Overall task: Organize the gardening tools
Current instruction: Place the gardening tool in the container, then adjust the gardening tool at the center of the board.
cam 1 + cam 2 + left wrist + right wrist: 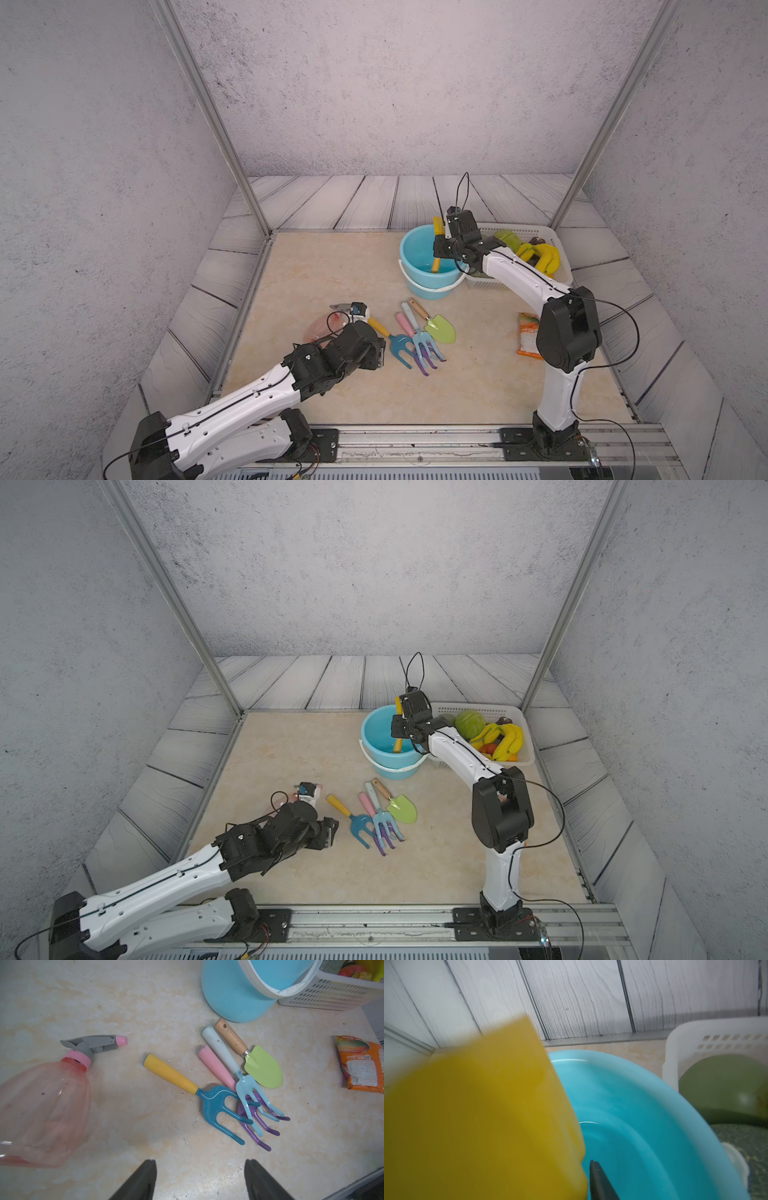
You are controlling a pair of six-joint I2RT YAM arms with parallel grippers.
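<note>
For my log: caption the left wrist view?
Open left gripper facing spray bottle, three rakes and trowel lying near the bucket.

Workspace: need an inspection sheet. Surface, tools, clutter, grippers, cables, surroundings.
Surface: marbled table, no spills seen.
Tools: scoop stands in bucket; three rakes overlapping, trowel and spray bottle lie on table.
Clutter: basket of fruit; orange packet.
Grippers: left gripper open, empty, over table; right gripper at scoop, grip unclear.
Cables: cables loop off both arms; no snag seen.
Surroundings: grey walls, metal posts.
</note>
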